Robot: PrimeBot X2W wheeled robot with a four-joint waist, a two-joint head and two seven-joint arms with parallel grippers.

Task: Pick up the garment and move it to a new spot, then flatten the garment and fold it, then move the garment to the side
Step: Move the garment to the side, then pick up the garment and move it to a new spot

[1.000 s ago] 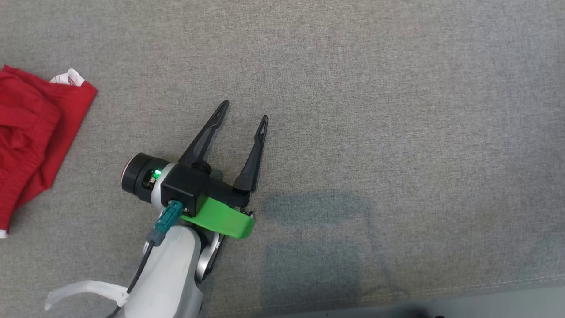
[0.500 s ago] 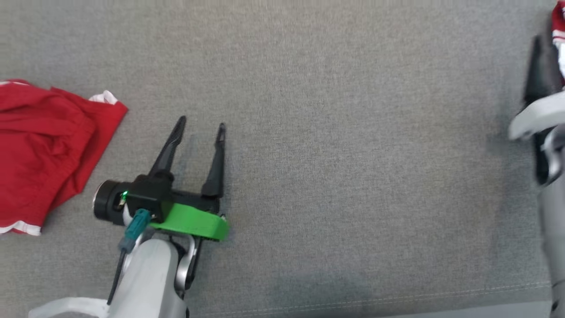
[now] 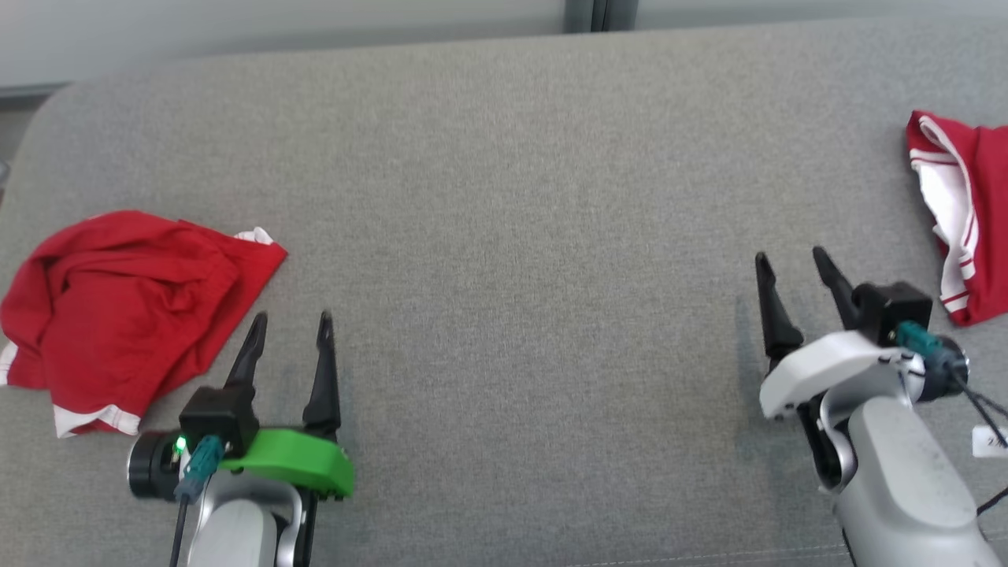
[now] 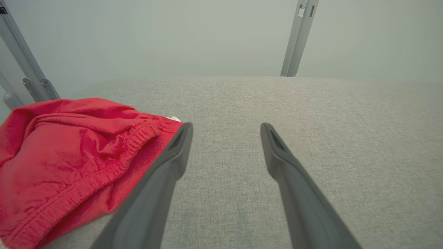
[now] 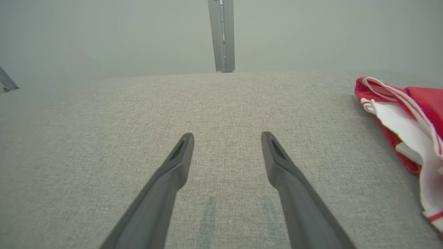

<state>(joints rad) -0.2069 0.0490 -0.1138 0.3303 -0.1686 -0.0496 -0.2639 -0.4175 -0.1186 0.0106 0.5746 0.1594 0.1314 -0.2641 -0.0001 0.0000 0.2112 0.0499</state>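
A crumpled red garment (image 3: 134, 303) with white trim lies at the left of the grey cushioned surface (image 3: 520, 236). My left gripper (image 3: 292, 319) stands open just to its right, apart from it, with nothing between its fingers. In the left wrist view the red garment (image 4: 69, 152) lies beside the left finger of the left gripper (image 4: 226, 126). A second red and white garment (image 3: 957, 213) lies at the right edge. My right gripper (image 3: 790, 256) is open and empty to its left. The right wrist view has this garment (image 5: 412, 114) to the right of the right gripper (image 5: 227, 135).
The grey surface ends at a rounded far edge (image 3: 315, 59) with a pale wall and a metal post (image 3: 598, 14) behind it. Its near seam (image 3: 709, 555) runs along the bottom. A wide bare stretch lies between the two grippers.
The head camera has swung up, bringing in the far edge, the right arm and the right garment. The left gripper has turned to point straight ahead, still open.
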